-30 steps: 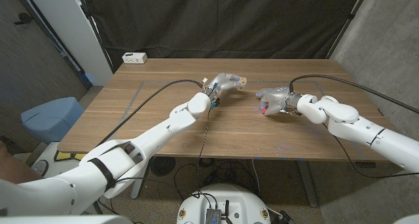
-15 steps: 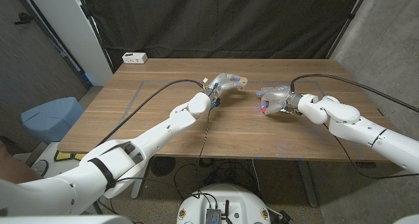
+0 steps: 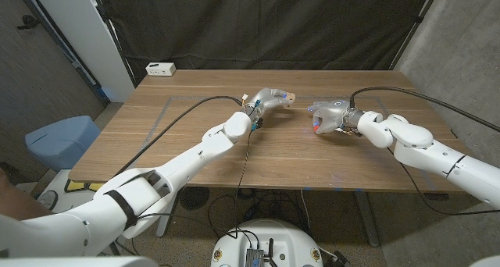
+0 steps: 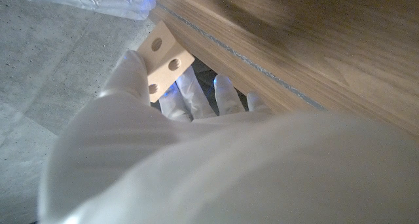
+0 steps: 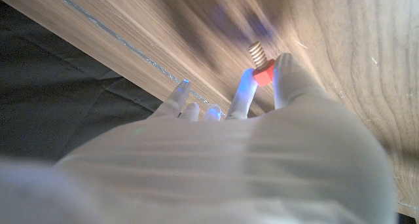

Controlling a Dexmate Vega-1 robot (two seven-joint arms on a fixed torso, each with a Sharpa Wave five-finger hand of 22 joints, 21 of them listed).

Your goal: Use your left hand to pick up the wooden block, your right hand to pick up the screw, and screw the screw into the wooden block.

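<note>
Head view: above the brown wooden desk (image 3: 195, 142), left hand (image 3: 269, 100) grips the pale drilled wooden block (image 3: 286, 96); right hand (image 3: 328, 116) pinches the red-headed brass-threaded screw (image 3: 316, 128), apart.
Left wrist: holes (image 4: 165, 54) tilt; misalignment likely.
Right wrist: fingertip (image 5: 244, 93) hold looks slight; the screw could slip

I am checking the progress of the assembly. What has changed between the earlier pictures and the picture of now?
The right hand, pinching the screw, has lifted a little. The left hand still holds the wooden block in about the same place. The two hands remain apart; the screw has not reached the block.
</note>
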